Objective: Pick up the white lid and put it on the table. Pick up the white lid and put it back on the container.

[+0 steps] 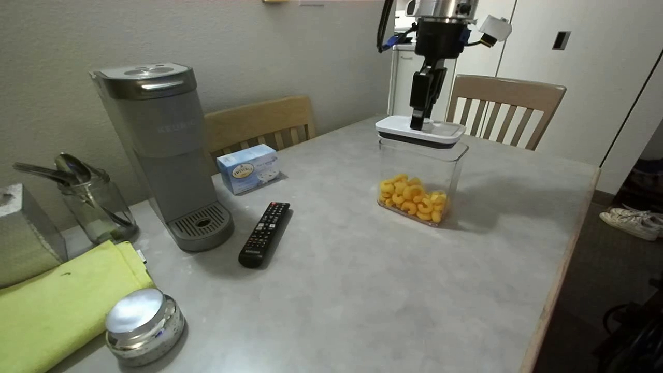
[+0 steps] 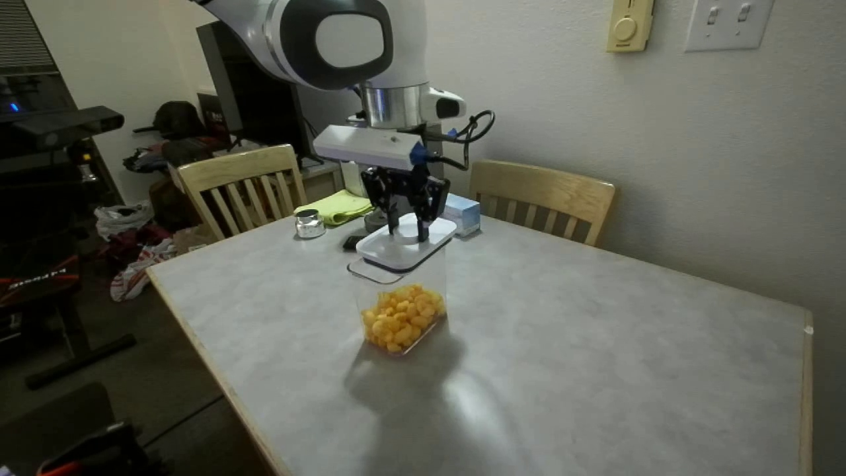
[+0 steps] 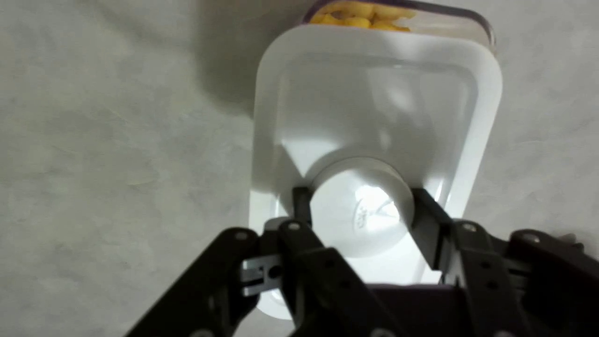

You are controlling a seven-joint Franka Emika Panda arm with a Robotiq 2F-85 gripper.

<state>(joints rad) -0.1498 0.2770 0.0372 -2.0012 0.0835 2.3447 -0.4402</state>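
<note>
Nearest the camera, the table point(image 1: 362, 311) is filling the lower centre of an exterior view. At left, a Keurig coffee maker point(image 1: 176, 140) is standing; right of centre, the clear snack container point(image 1: 419, 167) is standing upright. Towards the lower right of the wrist view, the hand point(image 3: 361, 203) is clasping the white lid point(image 3: 369, 103) by its round knob point(image 3: 358, 217), off-centre over the container, leaving a strip showing at upper right.

Pale glare (soft-edged) streaks the table point(image 2: 581, 350) beside blurred shadows, while the floor point(image 2: 158, 357) lies dim.
</note>
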